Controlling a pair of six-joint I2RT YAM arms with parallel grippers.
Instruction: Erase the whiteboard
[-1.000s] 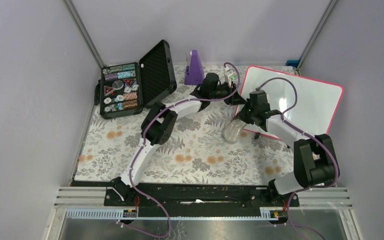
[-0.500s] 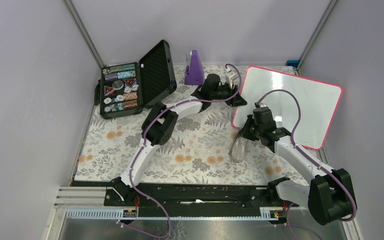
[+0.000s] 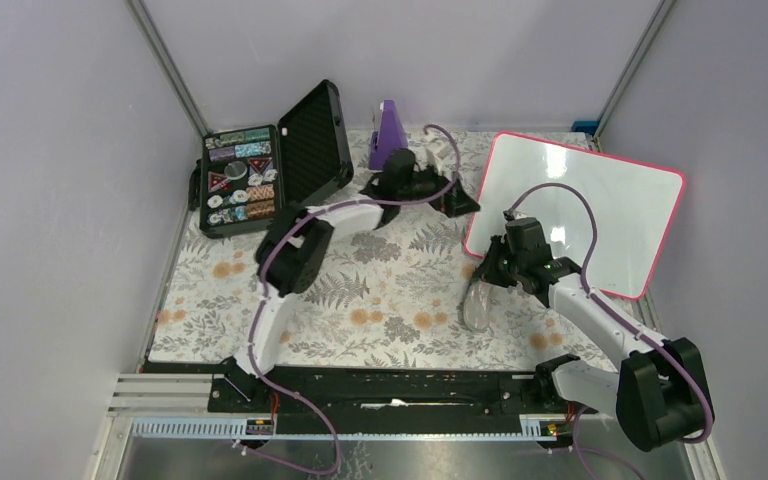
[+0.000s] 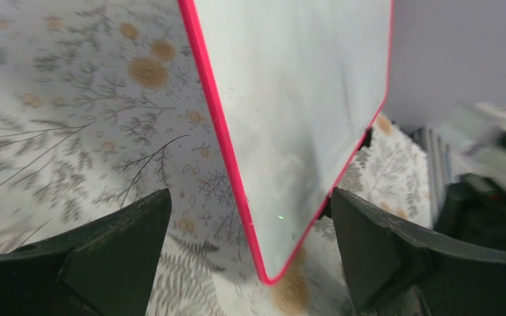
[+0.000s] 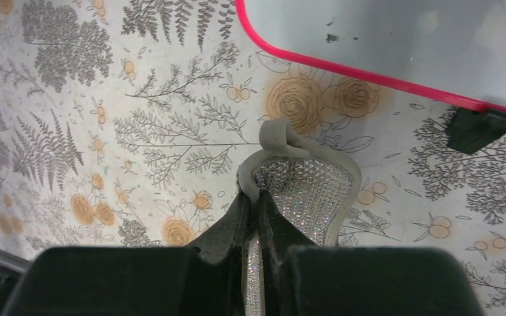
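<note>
The whiteboard (image 3: 585, 210), glossy white with a pink-red frame, stands tilted at the right of the table on small black feet (image 5: 481, 128). Its face (image 4: 303, 85) looks white with faint grey smears. My left gripper (image 3: 460, 200) is open just left of the board's left edge. In the left wrist view the board's rounded corner (image 4: 270, 276) shows between the wide jaws of the left gripper (image 4: 250, 253), untouched. My right gripper (image 3: 482, 285) hovers over the tablecloth in front of the board, shut on a grey glittery sponge (image 5: 306, 187). That gripper (image 5: 257, 201) pinches the sponge's rim.
An open black case (image 3: 260, 170) with several small colourful pieces lies at the back left. A purple pyramid-shaped object (image 3: 389, 135) stands at the back centre. Grey walls close in on three sides. A floral cloth (image 3: 360, 290) covers the table.
My left gripper has opened, let go of the board's left edge and drawn back to the left. My right arm has pulled the sponge off the board and down over the cloth.
</note>
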